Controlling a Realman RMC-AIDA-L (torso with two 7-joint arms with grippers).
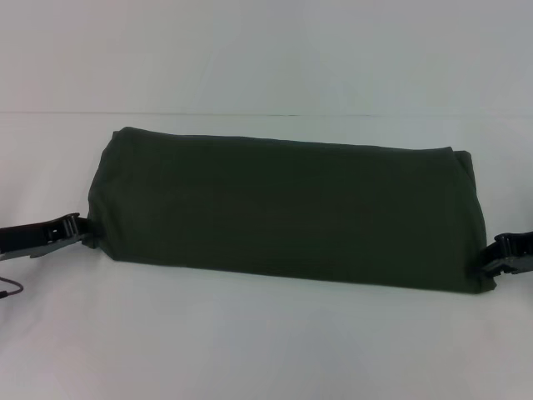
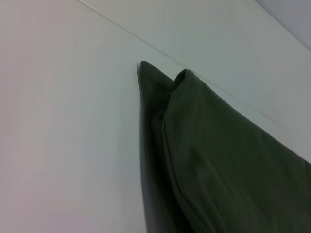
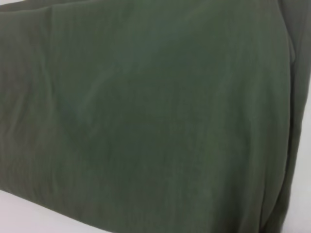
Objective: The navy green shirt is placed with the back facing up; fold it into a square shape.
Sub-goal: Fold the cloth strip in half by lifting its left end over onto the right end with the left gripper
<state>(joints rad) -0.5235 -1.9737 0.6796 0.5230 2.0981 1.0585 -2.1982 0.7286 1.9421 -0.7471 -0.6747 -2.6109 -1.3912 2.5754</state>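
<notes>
A plain white table (image 1: 266, 350) fills the scene, running back to a pale wall with a thin seam line along the join.

The left claw (image 1: 82, 235) sits low on the table at the near left corner of the navy green shirt (image 1: 283, 212), its tips meeting the cloth edge; whether it is pinching the fabric or only resting against it, I cannot tell. The right claw (image 1: 490, 265) is in the mirror place, at the near right corner of the cloth, and its fingers are hidden by the hem, so I cannot tell how they stand.

Between the two claws lies the shirt, already folded into a long band. Its long axis runs straight from one claw to the other, across the robot's front, so each arm is nearest to its own end and neither has the middle within close reach. Judging by this, the coming move turns on both claws gripping the near corners and moving the near long edge together.

The cloth is dark olive, plain on the upper face, smooth with few creases. In the left wrist view the layered edges (image 2: 167, 104) at the end show stacked folds; the right wrist view shows layered edges too.
</notes>
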